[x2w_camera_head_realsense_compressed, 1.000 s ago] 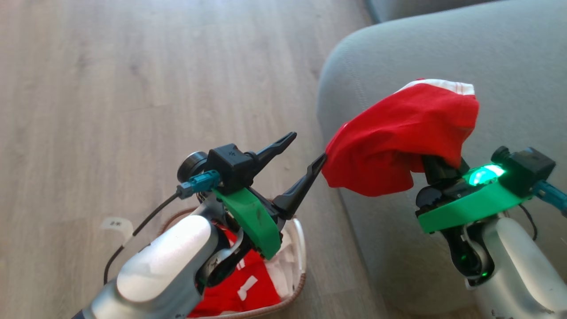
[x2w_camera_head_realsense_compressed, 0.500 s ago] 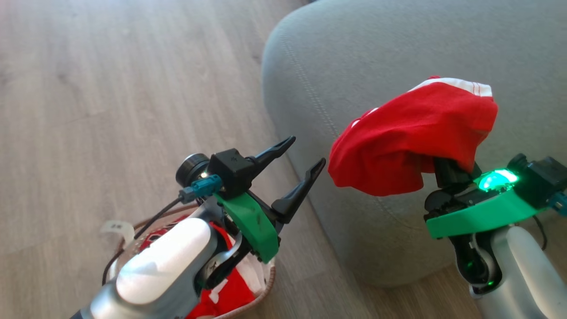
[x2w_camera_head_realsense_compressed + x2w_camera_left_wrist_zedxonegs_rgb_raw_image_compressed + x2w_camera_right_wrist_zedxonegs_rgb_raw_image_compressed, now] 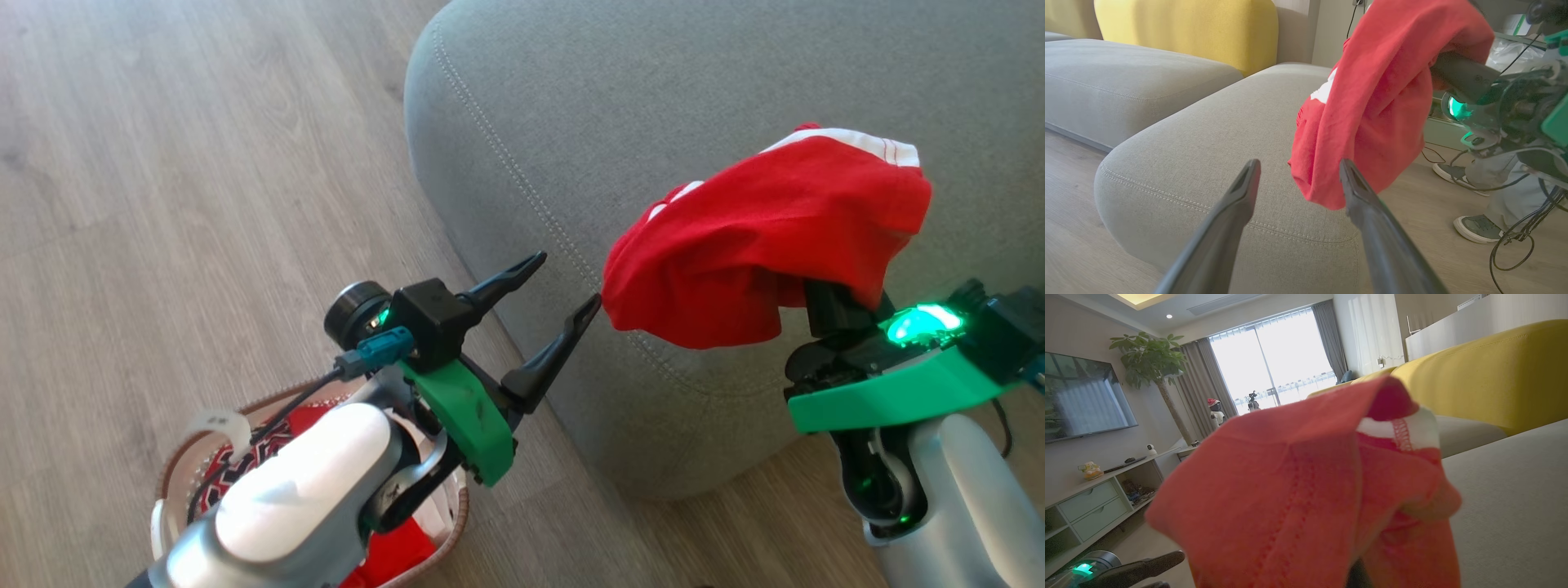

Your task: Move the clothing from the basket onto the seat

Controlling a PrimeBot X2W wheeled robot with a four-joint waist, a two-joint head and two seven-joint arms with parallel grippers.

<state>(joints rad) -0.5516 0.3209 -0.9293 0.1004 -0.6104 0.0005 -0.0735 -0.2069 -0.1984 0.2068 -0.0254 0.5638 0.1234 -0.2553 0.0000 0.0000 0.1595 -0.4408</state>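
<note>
Hanging draped over the right end effector (image 3: 829, 310), the red garment (image 3: 759, 245) is riding in the air above the rounded front corner of the seat (image 3: 620, 98), and because the cloth is hiding those fingers I cannot tell whether they are clamping it or only hooking it. The left end effector (image 3: 565, 279) is waiting with its fingers spread and nothing between them, one tip just beside the garment's lower hem. A jersey (image 3: 237, 469) is lying in the basket (image 3: 462, 510) on the floor (image 3: 163, 163) under the left arm. Letting go here looks risky: the hem is hanging near the stitched edge, so the cloth could be sliding down the curved front onto the floor. Wrapped fabric could also be clinging to the hidden fingers, or catching on the left tip. Deeper in, the seat is offering broad bare room toward the yellow backrest (image 3: 1188, 28). Beyond the corner, a person's shoes (image 3: 1478, 228) and loose cables (image 3: 1511, 249) are crowding the floor.
</note>
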